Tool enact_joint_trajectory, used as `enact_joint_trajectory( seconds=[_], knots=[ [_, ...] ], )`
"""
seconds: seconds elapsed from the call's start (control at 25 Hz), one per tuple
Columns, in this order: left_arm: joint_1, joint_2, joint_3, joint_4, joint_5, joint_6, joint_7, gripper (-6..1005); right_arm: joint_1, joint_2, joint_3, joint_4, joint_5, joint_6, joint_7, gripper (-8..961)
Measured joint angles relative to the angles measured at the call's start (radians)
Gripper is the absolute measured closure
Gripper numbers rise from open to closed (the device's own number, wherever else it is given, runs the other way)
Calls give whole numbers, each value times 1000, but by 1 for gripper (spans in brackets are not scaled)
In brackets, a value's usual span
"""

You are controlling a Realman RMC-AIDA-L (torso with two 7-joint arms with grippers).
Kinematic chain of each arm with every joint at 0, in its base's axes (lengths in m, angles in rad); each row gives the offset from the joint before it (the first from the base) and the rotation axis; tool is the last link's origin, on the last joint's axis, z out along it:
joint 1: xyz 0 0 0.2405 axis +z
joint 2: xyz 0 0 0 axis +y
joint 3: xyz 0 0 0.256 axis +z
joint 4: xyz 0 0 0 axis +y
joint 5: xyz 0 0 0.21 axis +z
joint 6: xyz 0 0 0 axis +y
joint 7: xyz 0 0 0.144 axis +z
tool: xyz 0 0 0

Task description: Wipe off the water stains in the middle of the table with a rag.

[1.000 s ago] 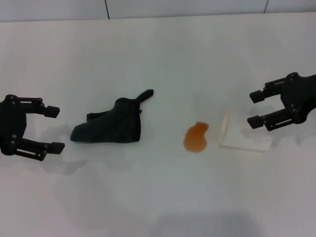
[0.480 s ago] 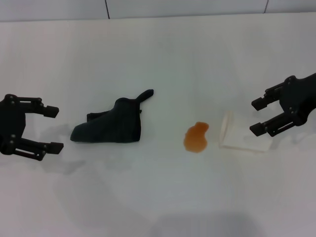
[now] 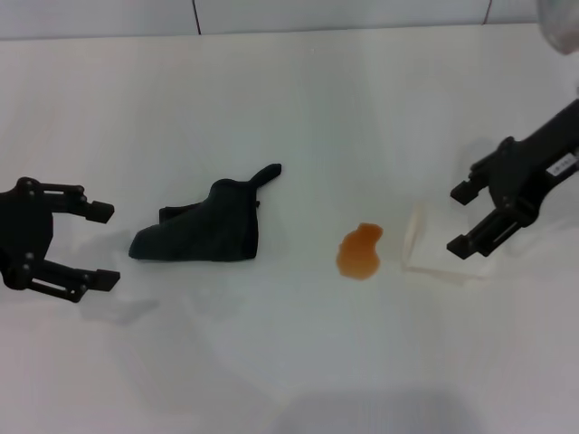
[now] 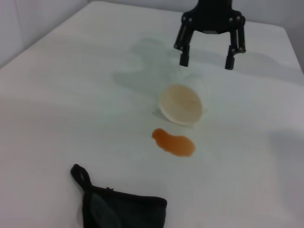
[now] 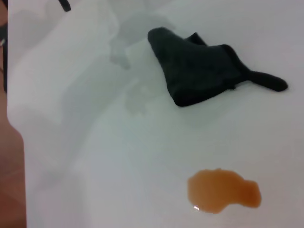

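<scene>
One orange-brown puddle [image 3: 360, 251] sits mid-frame on your white table [image 3: 289, 362]. One dark rag [image 3: 204, 231] lies left of it, one white tipped cup [image 3: 434, 249] just right. Your right claw [image 3: 460, 217] hangs over the cup, fingers apart; your left claw [image 3: 101, 244], also spread, waits at the left edge.

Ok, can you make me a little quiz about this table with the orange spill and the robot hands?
1. True or false: the dark rag already covers the orange puddle.
2. Which is nearer the tipped-over white cup? A) left gripper B) right gripper
3. Fill in: both grippers are ____ (open/shut).

Key: 1 false, rag lies apart on the white table. 2 B. 3 open.
</scene>
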Motion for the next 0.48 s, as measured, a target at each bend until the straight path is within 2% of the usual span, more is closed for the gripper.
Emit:
enact_joint_trajectory(
  seconds=[0.28, 0.48],
  knots=[
    [0, -1, 8, 1, 0, 3, -1, 120, 67, 8, -111, -1, -37, 2, 101, 82],
    [0, -1, 15, 0, 0, 1, 3, 120, 98, 39, -131, 4, -133, 22, 140, 83]
  ],
)
